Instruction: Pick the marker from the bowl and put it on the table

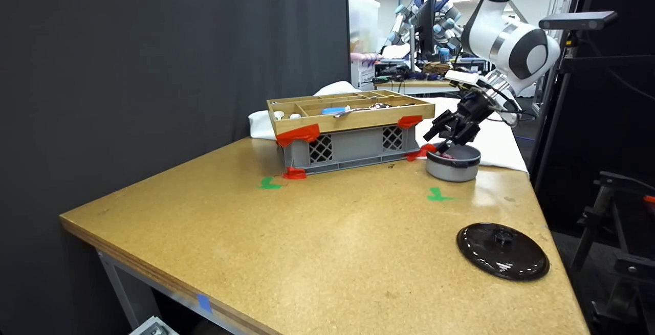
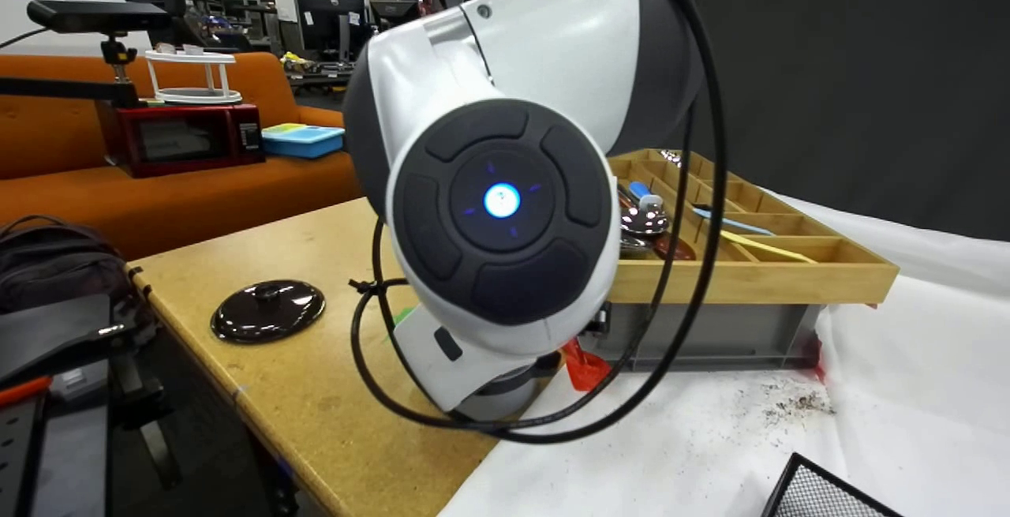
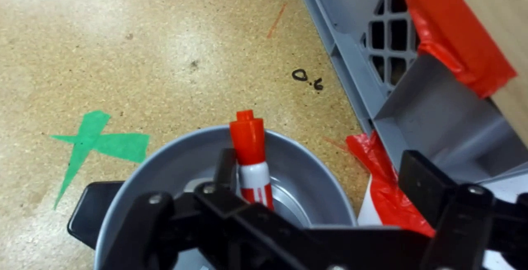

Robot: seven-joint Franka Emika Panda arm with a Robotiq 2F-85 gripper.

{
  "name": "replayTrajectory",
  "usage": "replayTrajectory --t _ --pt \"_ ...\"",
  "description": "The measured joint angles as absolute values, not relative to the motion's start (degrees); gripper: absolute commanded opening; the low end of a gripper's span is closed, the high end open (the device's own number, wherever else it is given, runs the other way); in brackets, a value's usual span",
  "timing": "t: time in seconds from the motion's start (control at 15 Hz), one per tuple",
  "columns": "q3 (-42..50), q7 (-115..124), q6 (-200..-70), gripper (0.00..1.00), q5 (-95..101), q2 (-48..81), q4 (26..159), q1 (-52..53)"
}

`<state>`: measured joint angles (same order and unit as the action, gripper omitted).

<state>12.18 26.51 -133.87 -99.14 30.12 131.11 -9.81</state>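
The red marker [image 3: 249, 146] with a white band lies tilted in the grey bowl [image 3: 315, 171], its red cap end at the rim. A small reddish part of the marker [image 1: 446, 156] shows inside the bowl [image 1: 453, 172] in an exterior view. My gripper [image 3: 324, 173] is open. One finger is over the bowl's inside, right beside the marker; the other is outside the rim, by the crate corner. In an exterior view my gripper [image 1: 436, 139] is low at the bowl. The bowl [image 2: 495, 402] is mostly hidden behind the arm in an exterior view. The tan table [image 1: 307, 253] is underneath.
A grey crate [image 1: 348, 151] with a wooden divided tray [image 1: 353, 117] on top stands close beside the bowl. Red tape [image 3: 383, 191] marks the crate corner. A black round lid [image 1: 503, 251] lies near the table's edge. White cloth [image 2: 671, 438] covers the table behind.
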Motion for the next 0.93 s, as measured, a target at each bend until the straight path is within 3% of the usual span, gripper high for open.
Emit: replayTrajectory --t 0.93 --pt "12.7 18.8 -132.3 1.0 -90.8 22.1 141.0 -9.9"
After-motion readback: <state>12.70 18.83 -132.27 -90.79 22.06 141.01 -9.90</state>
